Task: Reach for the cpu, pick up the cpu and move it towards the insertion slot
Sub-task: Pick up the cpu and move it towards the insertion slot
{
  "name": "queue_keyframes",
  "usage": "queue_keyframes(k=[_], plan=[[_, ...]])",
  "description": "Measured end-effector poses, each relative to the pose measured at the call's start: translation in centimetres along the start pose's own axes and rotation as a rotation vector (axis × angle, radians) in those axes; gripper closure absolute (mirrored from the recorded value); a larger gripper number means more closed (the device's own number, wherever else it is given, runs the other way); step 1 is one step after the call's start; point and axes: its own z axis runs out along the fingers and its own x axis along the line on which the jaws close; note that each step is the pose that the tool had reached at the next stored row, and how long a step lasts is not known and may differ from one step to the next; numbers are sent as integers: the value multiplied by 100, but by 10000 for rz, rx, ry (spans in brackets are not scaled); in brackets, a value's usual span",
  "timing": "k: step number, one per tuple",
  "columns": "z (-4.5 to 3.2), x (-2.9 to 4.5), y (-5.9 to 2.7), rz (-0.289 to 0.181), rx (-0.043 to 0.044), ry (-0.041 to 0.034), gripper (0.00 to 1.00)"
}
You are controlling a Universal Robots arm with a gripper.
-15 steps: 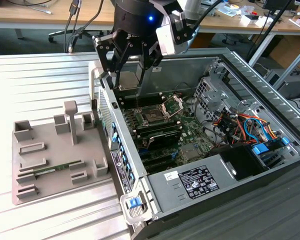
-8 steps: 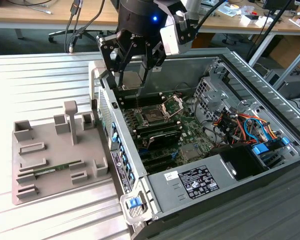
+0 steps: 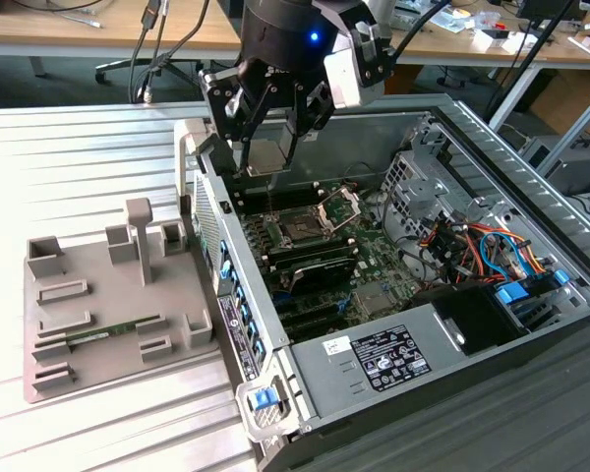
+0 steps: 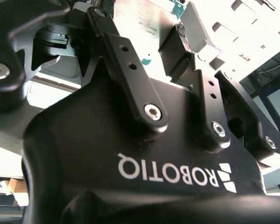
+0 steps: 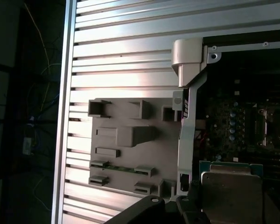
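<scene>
Clamping flat silvery square cpu (image 3: pixel 263 154), black tool (image 3: pixel 266 163) hovers; shiny-framed insertion slot (image 3: pixel 303 229) seemingly near.

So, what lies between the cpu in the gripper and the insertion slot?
In the exterior view, a stretch of motherboard with small parts lies between the cpu, held in the gripper, and the insertion slot.

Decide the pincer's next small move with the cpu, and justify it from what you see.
Probably a short carry toward the exterior view's right and downward. The pincer is shut on the cpu, which hangs above the left part of the case. The slot lies lower and further to the exterior view's right, so the chip is not yet over it.
</scene>
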Motion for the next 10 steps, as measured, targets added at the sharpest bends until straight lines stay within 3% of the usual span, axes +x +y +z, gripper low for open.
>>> queue_keyframes(k=[10], plan=[[0,-106,-7,0,0,0,45]])
